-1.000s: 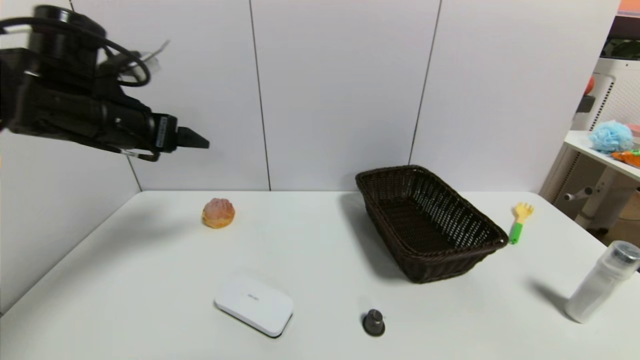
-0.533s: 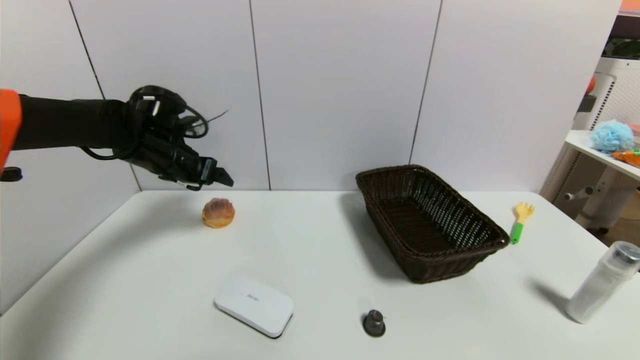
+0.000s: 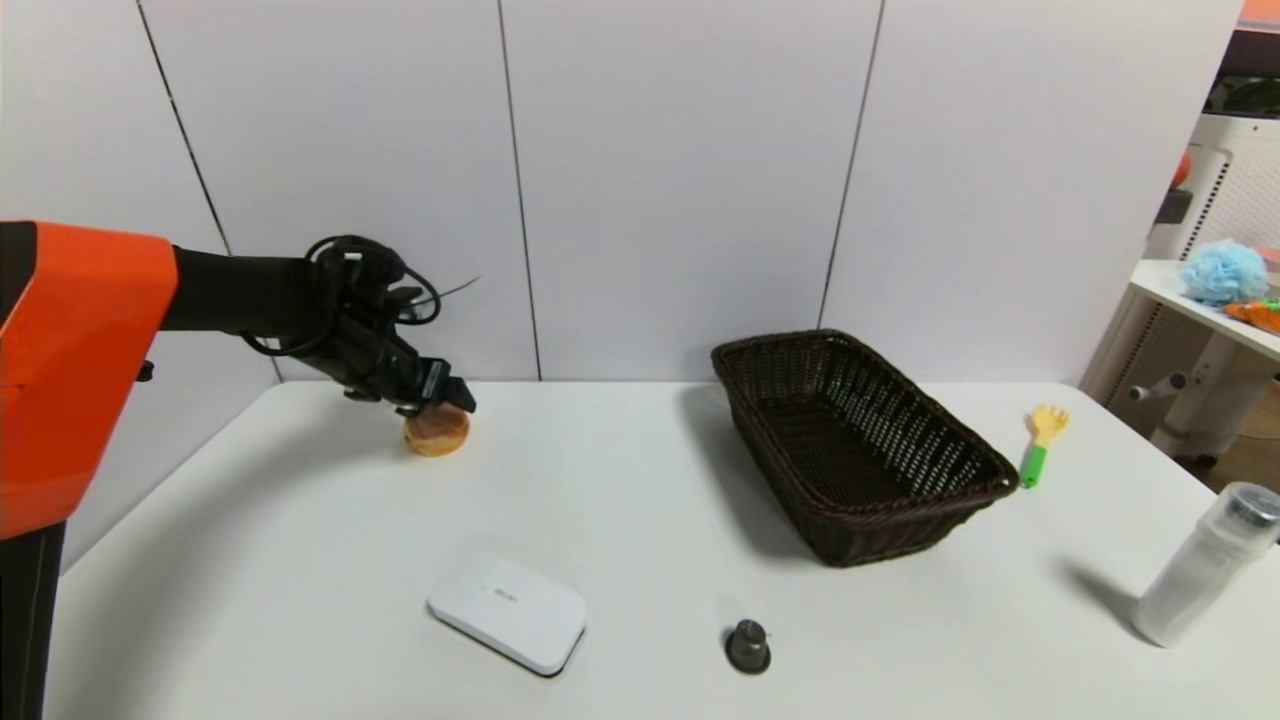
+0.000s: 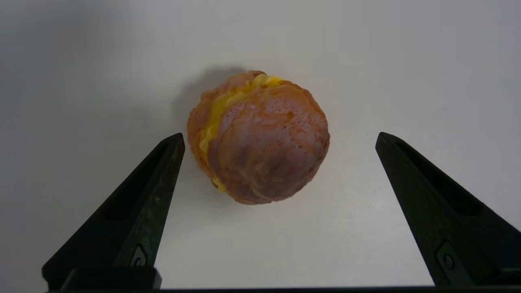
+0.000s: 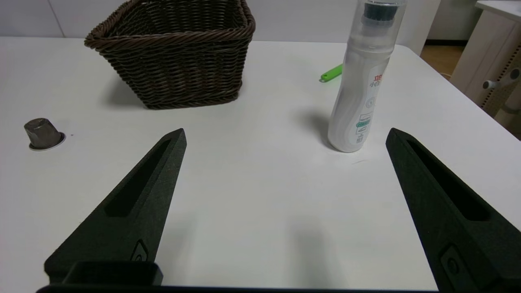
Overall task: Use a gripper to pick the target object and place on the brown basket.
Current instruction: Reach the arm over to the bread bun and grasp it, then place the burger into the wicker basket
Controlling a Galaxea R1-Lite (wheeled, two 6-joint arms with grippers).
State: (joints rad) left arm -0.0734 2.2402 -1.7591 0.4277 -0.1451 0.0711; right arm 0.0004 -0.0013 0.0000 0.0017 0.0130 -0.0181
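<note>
The left gripper (image 4: 279, 136) hovers over the bun (image 3: 437, 430) at the far left of the desk (image 3: 300, 560), fingers spread, not yet grasping. Lifting and carrying to the brown basket (image 3: 860, 450) on the right remain.

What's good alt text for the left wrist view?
The left pincer hangs open over a white table, its two black fingers on either side of a round browned toy bun with a yellow filling seam, neither touching it.
</note>
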